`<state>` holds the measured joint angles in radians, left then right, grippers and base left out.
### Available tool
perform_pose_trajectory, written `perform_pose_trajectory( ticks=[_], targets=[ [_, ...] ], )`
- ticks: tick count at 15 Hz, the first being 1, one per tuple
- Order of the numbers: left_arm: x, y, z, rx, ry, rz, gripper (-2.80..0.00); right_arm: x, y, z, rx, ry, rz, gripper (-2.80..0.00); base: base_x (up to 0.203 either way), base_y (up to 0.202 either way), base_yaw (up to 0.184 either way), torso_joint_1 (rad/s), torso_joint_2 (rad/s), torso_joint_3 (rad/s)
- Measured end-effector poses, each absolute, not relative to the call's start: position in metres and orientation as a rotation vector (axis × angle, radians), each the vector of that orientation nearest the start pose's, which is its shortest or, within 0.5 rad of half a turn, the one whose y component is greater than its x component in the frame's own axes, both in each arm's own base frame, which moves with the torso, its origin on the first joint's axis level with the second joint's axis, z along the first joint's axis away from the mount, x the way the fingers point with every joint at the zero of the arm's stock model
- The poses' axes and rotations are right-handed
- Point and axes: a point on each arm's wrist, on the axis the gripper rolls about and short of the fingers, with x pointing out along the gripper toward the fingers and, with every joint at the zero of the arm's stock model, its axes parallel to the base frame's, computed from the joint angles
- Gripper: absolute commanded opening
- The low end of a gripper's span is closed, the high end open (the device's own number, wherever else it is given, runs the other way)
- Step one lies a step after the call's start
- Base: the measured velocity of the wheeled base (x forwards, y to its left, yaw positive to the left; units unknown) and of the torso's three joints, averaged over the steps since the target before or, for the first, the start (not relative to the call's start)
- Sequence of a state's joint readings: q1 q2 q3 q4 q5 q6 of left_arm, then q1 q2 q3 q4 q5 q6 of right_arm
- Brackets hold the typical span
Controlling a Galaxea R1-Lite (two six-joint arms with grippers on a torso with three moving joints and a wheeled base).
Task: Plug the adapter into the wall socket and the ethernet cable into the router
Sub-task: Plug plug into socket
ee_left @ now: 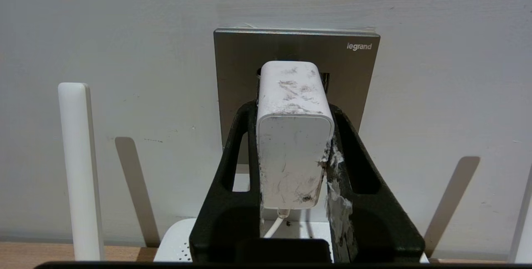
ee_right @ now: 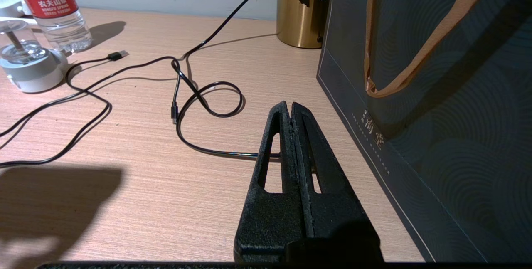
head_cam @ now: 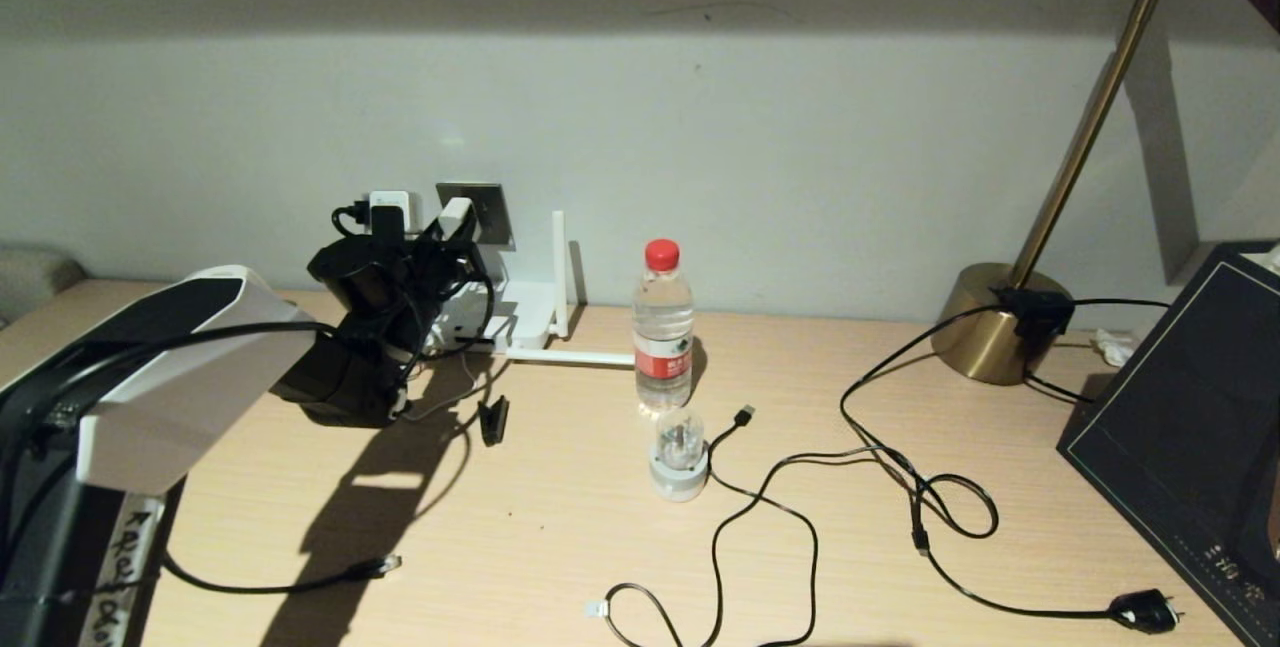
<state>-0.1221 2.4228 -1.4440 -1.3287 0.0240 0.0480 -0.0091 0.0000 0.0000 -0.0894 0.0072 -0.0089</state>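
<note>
My left gripper (ee_left: 294,109) is shut on the adapter (ee_left: 293,152), a scuffed white box with a thin white cord hanging under it. The adapter's far end meets the grey wall socket (ee_left: 357,77); its prongs are hidden. In the head view the left gripper (head_cam: 450,227) holds the adapter (head_cam: 456,215) at the wall socket (head_cam: 492,212), above the white router (head_cam: 525,319). The black ethernet cable (head_cam: 385,563) lies on the desk at front left, clear plug free. My right gripper (ee_right: 288,106) is shut and empty, low over the desk beside a dark bag.
A water bottle (head_cam: 662,327) and a clear-domed white gadget (head_cam: 678,462) stand mid-desk. A thin USB cable (head_cam: 745,414) and a mains cable (head_cam: 1145,612) loop across the right side. A brass lamp base (head_cam: 990,332) and a dark bag (head_cam: 1190,427) stand at right.
</note>
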Motion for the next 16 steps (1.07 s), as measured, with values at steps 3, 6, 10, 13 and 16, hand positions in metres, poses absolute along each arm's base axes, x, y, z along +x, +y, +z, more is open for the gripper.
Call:
perform_pose_trajectory(
  ticks=[3, 6, 10, 13, 16],
  targets=[
    [0.4792, -0.0575, 0.1276, 0.023, -0.346, -0.087, -2.80, -0.0232, 0.0004, 0.0846, -0.010, -0.089, -0.003, -2.80, 0.000, 0.000, 0.000, 0.000, 0.00, 0.000],
    [0.4793, -0.0575, 0.1254, 0.023, -0.340, -0.086, -2.80, -0.0232, 0.0004, 0.0847, -0.010, -0.090, -0.002, -2.80, 0.000, 0.000, 0.000, 0.000, 0.00, 0.000],
    [0.4794, -0.0577, 0.1243, 0.022, -0.339, -0.086, -2.80, -0.0232, 0.0004, 0.0847, -0.009, -0.090, -0.002, -2.80, 0.000, 0.000, 0.000, 0.000, 0.00, 0.000],
    [0.4802, -0.0588, 0.1217, 0.022, -0.337, -0.088, -2.80, -0.0232, 0.0004, 0.0847, -0.009, -0.090, -0.002, -2.80, 0.000, 0.000, 0.000, 0.000, 0.00, 0.000],
    [0.4806, -0.0601, 0.1203, 0.023, -0.334, -0.090, -2.80, -0.0232, 0.0004, 0.0847, -0.010, -0.090, -0.002, -2.80, 0.000, 0.000, 0.000, 0.000, 0.00, 0.000]
  ],
)
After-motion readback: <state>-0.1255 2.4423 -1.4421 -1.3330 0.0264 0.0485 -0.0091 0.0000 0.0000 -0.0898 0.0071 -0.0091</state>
